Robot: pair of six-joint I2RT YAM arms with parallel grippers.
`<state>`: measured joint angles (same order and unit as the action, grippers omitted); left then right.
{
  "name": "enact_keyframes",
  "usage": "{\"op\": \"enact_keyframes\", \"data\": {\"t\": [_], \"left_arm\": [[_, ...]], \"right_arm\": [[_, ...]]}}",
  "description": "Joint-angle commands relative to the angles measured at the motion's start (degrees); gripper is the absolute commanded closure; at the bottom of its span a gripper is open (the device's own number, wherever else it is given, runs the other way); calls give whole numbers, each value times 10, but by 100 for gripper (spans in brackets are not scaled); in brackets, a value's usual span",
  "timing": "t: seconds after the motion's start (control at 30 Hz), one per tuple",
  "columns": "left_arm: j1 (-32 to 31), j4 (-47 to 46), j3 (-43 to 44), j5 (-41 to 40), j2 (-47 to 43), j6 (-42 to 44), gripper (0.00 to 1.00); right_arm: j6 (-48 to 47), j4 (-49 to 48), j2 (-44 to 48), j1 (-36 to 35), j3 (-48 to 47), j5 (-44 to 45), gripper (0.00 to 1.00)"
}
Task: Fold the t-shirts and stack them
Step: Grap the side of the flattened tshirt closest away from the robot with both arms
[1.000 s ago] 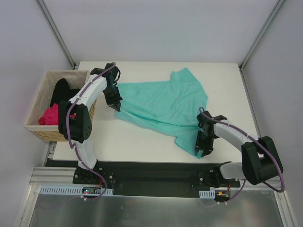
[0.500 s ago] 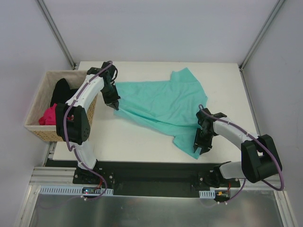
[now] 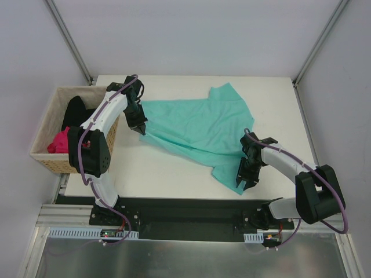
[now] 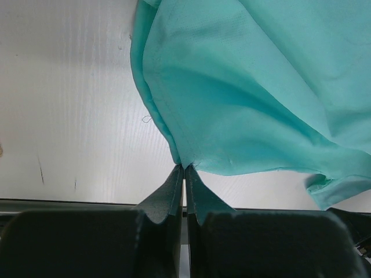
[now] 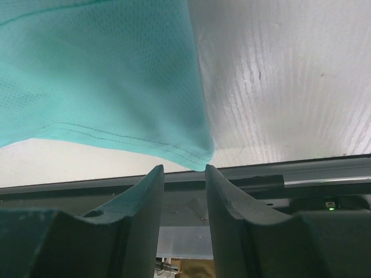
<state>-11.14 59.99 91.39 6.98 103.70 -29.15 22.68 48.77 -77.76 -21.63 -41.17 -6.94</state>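
A teal t-shirt (image 3: 200,130) lies spread and rumpled across the middle of the table (image 3: 168,168). My left gripper (image 3: 142,130) is at the shirt's left edge and is shut on a pinch of the cloth. In the left wrist view the gripper (image 4: 184,168) has its fingers pressed together on a corner of the teal t-shirt (image 4: 261,87). My right gripper (image 3: 246,183) is open at the shirt's near right corner. In the right wrist view the stitched hem of the teal t-shirt (image 5: 98,75) hangs just beyond the tips of the gripper (image 5: 184,169), with nothing between the fingers.
A woven basket (image 3: 42,157) stands off the table's left edge and holds a black t-shirt (image 3: 77,110) and a pink t-shirt (image 3: 59,142). The table's front edge (image 3: 174,198) runs close under the right gripper.
My left gripper has drawn the shirt's left edge a little back and left. The right gripper has shifted slightly left along the near corner. Little moved in the last half second.
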Motion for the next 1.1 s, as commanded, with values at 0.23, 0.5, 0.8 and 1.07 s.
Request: {"op": "enact_keyframes", "data": {"t": [0.23,0.5,0.8,1.07], "left_arm": [[6,22,5,4,-26,5,100],[6,22,5,3,-24,8,100],[7,45,41,-6,-14,20,100],[11,53,53,-6,-10,30,100]], "right_arm": [[25,25,-1,4,-7,-20,62],[28,-3,-33,11,6,-17,62],[32,-10,-79,11,-21,3,63],[66,2,-66,11,-13,19,64]]}}
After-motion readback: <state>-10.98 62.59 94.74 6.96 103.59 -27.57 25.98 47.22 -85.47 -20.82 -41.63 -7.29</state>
